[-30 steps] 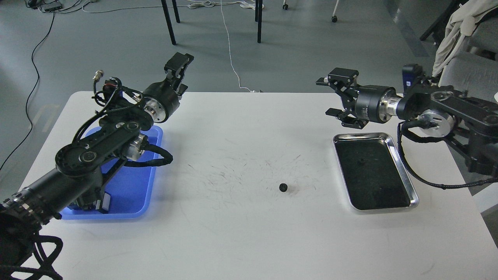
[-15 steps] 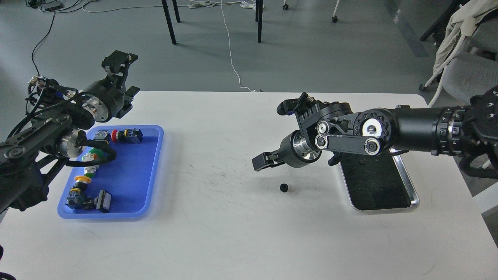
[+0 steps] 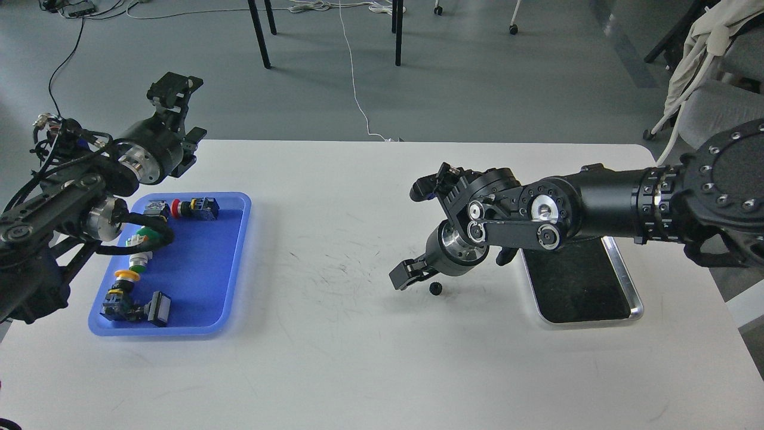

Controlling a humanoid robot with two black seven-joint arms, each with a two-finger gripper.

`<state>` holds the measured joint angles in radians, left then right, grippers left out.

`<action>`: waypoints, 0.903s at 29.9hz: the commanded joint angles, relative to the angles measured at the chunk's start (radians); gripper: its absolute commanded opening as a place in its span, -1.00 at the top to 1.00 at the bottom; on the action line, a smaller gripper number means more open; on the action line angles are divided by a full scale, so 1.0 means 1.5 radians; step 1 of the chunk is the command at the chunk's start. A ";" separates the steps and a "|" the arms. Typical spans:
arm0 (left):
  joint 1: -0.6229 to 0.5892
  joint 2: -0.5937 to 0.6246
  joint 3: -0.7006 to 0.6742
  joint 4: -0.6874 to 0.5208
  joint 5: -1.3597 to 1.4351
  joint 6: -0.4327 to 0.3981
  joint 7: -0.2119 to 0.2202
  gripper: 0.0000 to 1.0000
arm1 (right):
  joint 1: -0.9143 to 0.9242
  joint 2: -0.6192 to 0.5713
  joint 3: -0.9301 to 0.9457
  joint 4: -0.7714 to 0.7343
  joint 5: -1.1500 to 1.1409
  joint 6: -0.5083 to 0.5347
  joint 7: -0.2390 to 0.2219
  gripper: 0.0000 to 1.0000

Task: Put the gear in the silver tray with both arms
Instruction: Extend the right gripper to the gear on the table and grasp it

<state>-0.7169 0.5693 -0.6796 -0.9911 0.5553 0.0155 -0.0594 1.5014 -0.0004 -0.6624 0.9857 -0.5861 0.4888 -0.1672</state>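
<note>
White tabletop [image 3: 370, 370] lies bare across its near half. On it sits the gear [image 3: 436, 288], a small black toothed wheel, just beside and below the right gripper [image 3: 410, 275], not touching it that I can see; whether those fingers are spread I cannot tell. Right of them lies the silver tray [image 3: 631, 285], partly under the arm. Far left, the left gripper [image 3: 174, 113] hangs beyond the blue tray [image 3: 230, 280], its fingers apart.

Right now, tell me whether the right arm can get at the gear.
Probably yes: the right end effector hangs just beside the gear on the bare white table, with nothing between them.
</note>
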 commanded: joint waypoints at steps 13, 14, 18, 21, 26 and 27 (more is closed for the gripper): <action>0.000 -0.001 0.000 0.000 0.001 0.000 -0.012 -0.95 | -0.016 0.000 -0.021 -0.006 0.023 0.000 0.000 -0.72; 0.000 -0.001 0.000 0.000 0.000 0.001 -0.012 -0.95 | -0.017 0.000 -0.021 -0.008 0.023 0.000 0.000 -0.65; -0.001 -0.001 0.000 0.000 0.000 0.005 -0.012 -0.95 | -0.018 0.000 -0.034 -0.022 0.022 0.000 0.001 -0.51; -0.001 -0.002 0.000 0.000 0.001 0.008 -0.012 -0.95 | -0.017 0.000 -0.034 -0.022 0.020 0.000 0.001 -0.43; -0.001 -0.002 0.000 0.000 0.001 0.008 -0.012 -0.95 | -0.017 0.000 -0.034 -0.021 0.018 0.000 0.002 -0.32; 0.000 -0.002 0.000 0.000 0.001 0.008 -0.012 -0.95 | -0.017 0.000 -0.034 -0.021 0.022 0.000 0.003 -0.32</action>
<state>-0.7170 0.5662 -0.6796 -0.9910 0.5560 0.0274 -0.0767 1.4746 0.0001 -0.7133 0.9527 -0.5580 0.4888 -0.1650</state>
